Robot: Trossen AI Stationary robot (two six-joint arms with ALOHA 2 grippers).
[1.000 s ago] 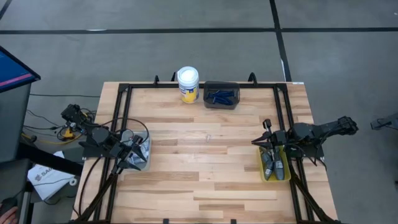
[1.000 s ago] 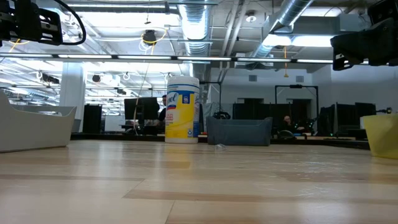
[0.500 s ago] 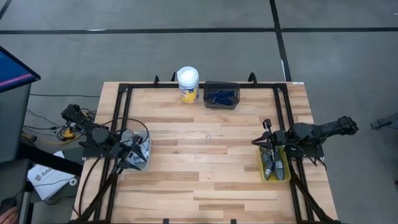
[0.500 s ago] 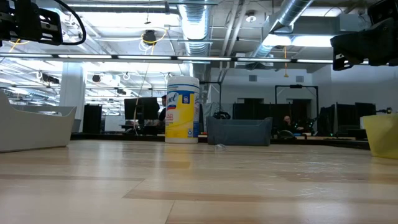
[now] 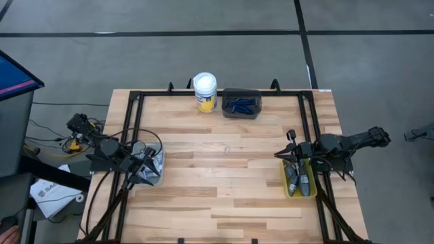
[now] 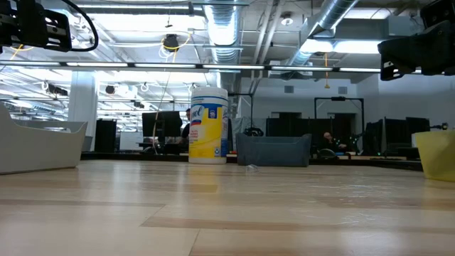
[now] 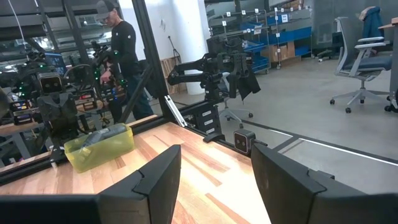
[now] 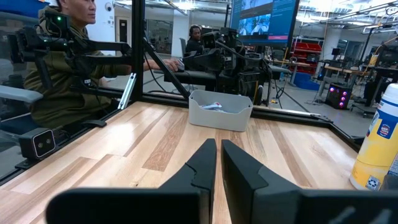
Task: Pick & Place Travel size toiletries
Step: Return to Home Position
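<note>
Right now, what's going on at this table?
Nothing is being handled. The left gripper hangs open over the grey bin, which holds white tubes. The right gripper hangs shut and empty over the yellow tray of dark pods. Blue razors lie in the dark tray at the back edge, beside a yellow jar. The items look sorted.

table (image 5: 224,183): smooth pale wood | gray bin (image 8: 221,118): matt plastic | frame (image 8: 138,37): black metal

yellow jar (image 6: 208,125) label — looks like "Lysol" | rest unreadable
</note>
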